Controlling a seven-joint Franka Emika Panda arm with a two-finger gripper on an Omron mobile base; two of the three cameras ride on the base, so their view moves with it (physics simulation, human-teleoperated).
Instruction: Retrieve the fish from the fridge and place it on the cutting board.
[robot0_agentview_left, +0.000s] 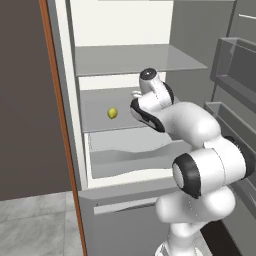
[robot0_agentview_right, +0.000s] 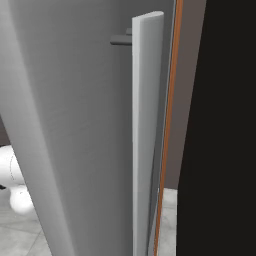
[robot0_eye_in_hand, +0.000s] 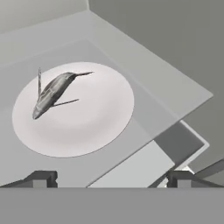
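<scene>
gripper (robot0_eye_in_hand: 111, 178): in the hand view its two dark finger tips are standing far apart at the bottom edge; the jaws are wide open and are holding nothing.
plate (robot0_eye_in_hand: 94, 127): a white round plate is lying just beyond the tips, on a grey shelf (robot0_eye_in_hand: 148, 74) inside the fridge (robot0_agentview_left: 75, 150).
fish (robot0_eye_in_hand: 52, 92): it is resting on the plate, on the left part of it as the hand is seeing it, away from the middle.
direction: from the gripper the fish is lying ahead and to the left, not between the tips yet, well apart from them.
long axis: the body is running on a diagonal, from lower left to upper right in the hand view, so it is slanted against the line between the two tips.
arm (robot0_agentview_left: 200, 150): in the left base view it is rising from the lower right, bending at the elbow and reaching its hand into the middle shelf.
fruit (robot0_agentview_left: 112, 113): a small yellow-green fruit is sitting on the same shelf, to the left of the hand.
next move, my judgement: the hand is needing to shift left and forward, and perhaps to turn, before closing.
</scene>
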